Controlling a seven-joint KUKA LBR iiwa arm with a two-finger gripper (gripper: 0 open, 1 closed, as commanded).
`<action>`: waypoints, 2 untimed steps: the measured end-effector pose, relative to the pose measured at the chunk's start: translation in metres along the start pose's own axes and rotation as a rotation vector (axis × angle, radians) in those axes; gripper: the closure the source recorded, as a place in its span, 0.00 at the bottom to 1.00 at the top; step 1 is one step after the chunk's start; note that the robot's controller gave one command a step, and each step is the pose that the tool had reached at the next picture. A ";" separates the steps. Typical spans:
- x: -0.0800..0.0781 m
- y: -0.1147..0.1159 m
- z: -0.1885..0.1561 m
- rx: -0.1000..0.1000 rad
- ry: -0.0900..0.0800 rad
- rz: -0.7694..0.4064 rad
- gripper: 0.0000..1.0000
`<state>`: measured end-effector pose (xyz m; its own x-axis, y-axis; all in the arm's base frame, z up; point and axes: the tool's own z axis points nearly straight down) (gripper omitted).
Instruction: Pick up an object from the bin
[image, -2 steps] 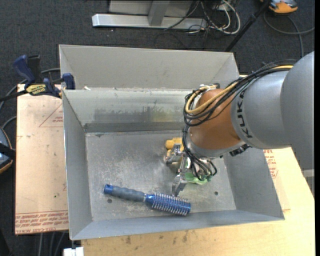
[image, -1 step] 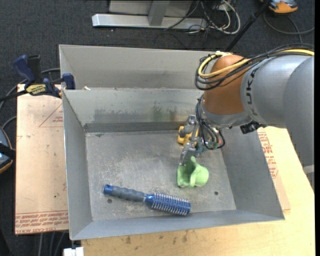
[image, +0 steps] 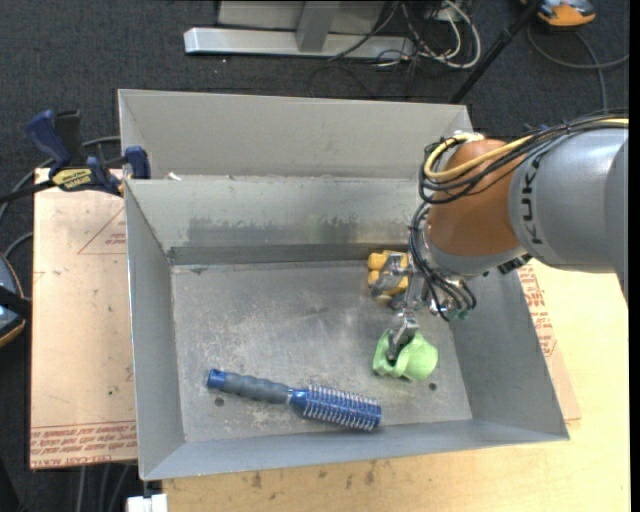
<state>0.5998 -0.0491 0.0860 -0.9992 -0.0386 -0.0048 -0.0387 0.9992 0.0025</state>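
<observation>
A light green soft lump (image: 410, 360) lies at the right of the bin floor, near the front. My gripper (image: 402, 338) reaches down onto its upper left part, and its fingers are pressed into the green thing. A yellow and orange small thing (image: 384, 274) sits just behind the gripper, close to the back wall and partly hidden by the wrist. Along the front of the bin floor rests a blue hairbrush (image: 296, 398), its handle pointing left and its bristle head to the right.
The arm with its orange cover and cables hangs over the bin's right rear part. Bare bin floor stretches across the left and middle.
</observation>
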 end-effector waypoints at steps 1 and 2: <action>0.056 -0.074 0.009 0.001 -0.005 0.018 0.00; 0.118 -0.100 -0.073 0.005 0.000 -0.114 0.00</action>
<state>0.4855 -0.1535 0.1581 -0.9884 -0.1521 -0.0045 -0.1521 0.9884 -0.0033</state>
